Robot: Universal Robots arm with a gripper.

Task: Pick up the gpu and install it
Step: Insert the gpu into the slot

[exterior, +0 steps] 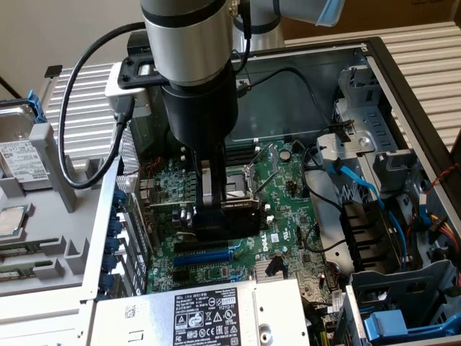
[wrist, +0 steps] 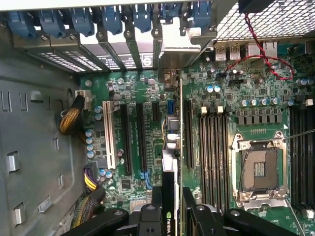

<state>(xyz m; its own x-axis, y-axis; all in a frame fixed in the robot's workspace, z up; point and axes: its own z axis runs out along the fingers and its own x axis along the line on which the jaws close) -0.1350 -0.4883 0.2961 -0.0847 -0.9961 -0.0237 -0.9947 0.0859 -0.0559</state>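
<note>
Ahead of the jaws: slot covers [wrist: 93, 59], lined up where the card's bracket end belongs.
Beneath the jaws: motherboard [wrist: 133, 83], its slots parallel to the card.
Between the jaws: gpu [wrist: 169, 169], clamped on both flat faces by the gripper [wrist: 171, 199] and held on edge, probably so its contact edge meets a slot.
Long axis: runs from the jaws toward the slot covers.

I look into an open computer case [exterior: 310, 94]. Its green motherboard [wrist: 206, 93] lies flat, the CPU socket [wrist: 258, 169] bare inside a metal frame. A white slot [wrist: 109, 135] sits beside long black slots [wrist: 140, 132]. Blue clips [wrist: 113, 19] line the rear wall, and a red wire [wrist: 266, 59] crosses the board's corner. In the exterior view, a labelled power supply [exterior: 209, 317] sits nearest the camera and a hard drive [exterior: 18, 162] rests outside the case, on that view's left.
</note>
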